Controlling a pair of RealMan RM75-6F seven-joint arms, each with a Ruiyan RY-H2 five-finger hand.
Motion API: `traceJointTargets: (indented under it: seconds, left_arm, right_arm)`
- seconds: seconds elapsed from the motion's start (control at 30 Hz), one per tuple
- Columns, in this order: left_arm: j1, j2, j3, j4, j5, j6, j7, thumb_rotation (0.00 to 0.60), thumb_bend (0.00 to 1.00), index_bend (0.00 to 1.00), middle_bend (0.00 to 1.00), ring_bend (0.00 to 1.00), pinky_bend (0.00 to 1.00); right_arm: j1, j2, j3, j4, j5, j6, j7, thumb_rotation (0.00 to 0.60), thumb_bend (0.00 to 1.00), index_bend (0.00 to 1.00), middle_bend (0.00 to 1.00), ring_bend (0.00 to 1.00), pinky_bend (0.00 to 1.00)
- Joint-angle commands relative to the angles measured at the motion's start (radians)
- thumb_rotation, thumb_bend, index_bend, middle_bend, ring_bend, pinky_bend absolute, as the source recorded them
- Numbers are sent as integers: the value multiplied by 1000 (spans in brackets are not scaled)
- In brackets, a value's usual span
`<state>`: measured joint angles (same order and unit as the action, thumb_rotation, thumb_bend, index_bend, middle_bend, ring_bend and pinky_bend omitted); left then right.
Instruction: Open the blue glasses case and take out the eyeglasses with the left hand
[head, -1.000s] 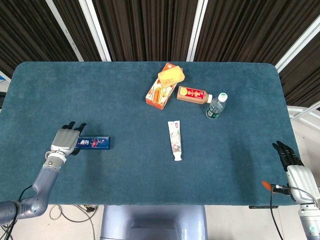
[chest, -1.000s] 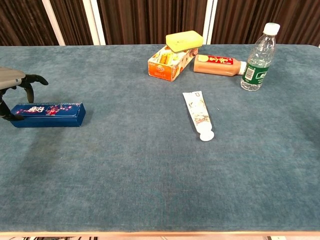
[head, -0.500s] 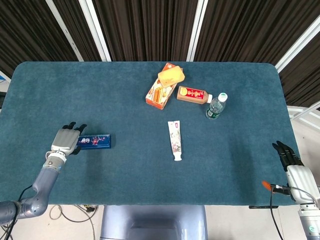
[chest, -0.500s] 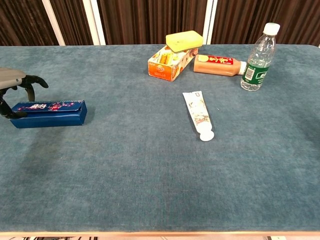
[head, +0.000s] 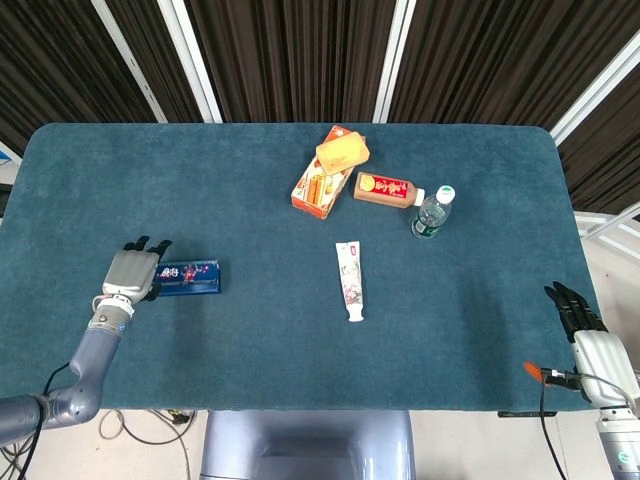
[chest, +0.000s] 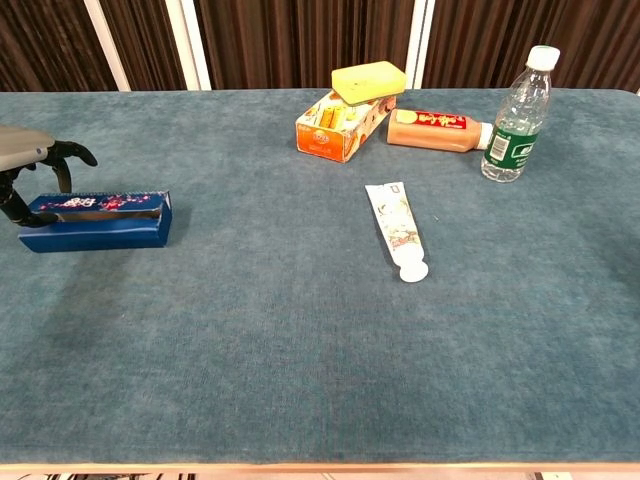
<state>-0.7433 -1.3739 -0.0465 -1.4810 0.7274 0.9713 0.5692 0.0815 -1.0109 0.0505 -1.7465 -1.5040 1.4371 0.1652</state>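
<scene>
The blue glasses case (head: 190, 277) (chest: 100, 218), a long box with a red and white pattern on its lid, lies at the left side of the table (head: 200, 180). My left hand (head: 130, 273) (chest: 30, 165) is at the case's left end, with fingers curled over its top and the thumb against its near side, lifting the lid. The case stands taller in the chest view, its patterned top tipped away from me. No eyeglasses show. My right hand (head: 585, 330) hangs beyond the table's right front corner, fingers straight, holding nothing.
At the back middle an orange box (head: 318, 187) carries a yellow block (head: 343, 152). Beside it lie a brown bottle (head: 385, 189) and a standing water bottle (head: 433, 212). A toothpaste tube (head: 349, 281) lies mid-table.
My left hand has lifted the case's lid partly open: the patterned top has tipped back and a gap now shows under it. The right hand has not moved.
</scene>
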Motion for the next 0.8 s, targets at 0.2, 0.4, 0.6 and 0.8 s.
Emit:
traceJointTargets:
  seconds: [0.2, 0.4, 0.6, 0.8]
  left_arm:
    - [-18, -48, -15, 82, -57, -19, 35, 600, 315, 83, 247, 62, 189]
    - [-34, -93, -30, 152, -95, -28, 61, 600, 315, 81, 246, 62, 189]
    - [-46, -132, -60, 211, -93, -7, 59, 600, 315, 81, 246, 62, 189]
    - [-60, -179, -111, 298, -91, 30, 45, 600, 316, 83, 246, 62, 189]
  right_arm:
    - [0, 0, 0, -1, 0, 0, 0, 600, 118, 0, 0, 0, 186]
    - [0, 0, 0, -1, 1, 1, -1, 600, 118, 0, 0, 0, 186]
    - [0, -1, 1, -1, 2, 0, -2, 600, 117, 0, 0, 0, 186]
    - [0, -1, 1, -2, 3, 0, -3, 600, 118, 0, 0, 0, 186]
